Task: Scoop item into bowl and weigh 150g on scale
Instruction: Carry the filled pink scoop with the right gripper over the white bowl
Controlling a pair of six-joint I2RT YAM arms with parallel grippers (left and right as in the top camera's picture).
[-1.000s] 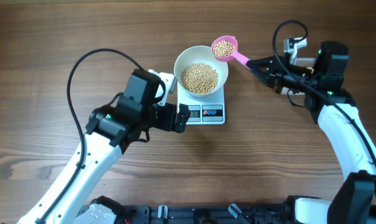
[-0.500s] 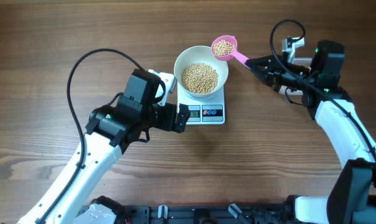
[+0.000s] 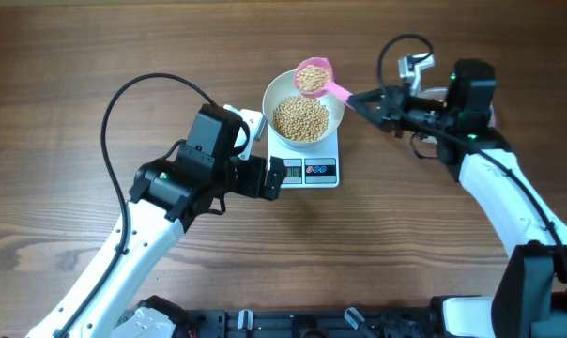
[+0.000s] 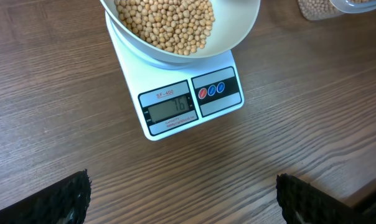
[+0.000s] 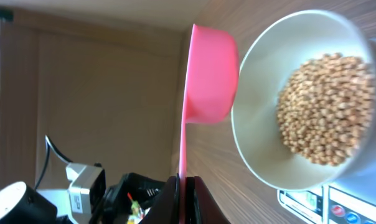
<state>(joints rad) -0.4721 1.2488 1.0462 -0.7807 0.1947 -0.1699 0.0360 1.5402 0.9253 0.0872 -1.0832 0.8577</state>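
The white bowl (image 3: 276, 94) stands on the small white scale (image 3: 307, 172) and holds a heap of tan beans (image 3: 300, 118). My right gripper (image 3: 363, 97) is shut on the handle of a pink scoop (image 3: 313, 77). The scoop's cup carries beans and hangs over the bowl's far rim. In the right wrist view the scoop (image 5: 210, 74) stands on edge beside the bowl (image 5: 253, 146), with the handle pinched in my right gripper (image 5: 182, 186). My left gripper (image 4: 185, 205) stands wide open over bare wood just in front of the scale (image 4: 188, 102), holding nothing.
A clear tub with more beans (image 4: 337, 6) shows at the top right corner of the left wrist view. A black cable (image 3: 143, 89) loops over the table behind the left arm. The scale's display (image 4: 169, 111) is lit.
My right gripper has moved left with the scoop, from beside the bowl to over its far rim. The left arm has not moved.
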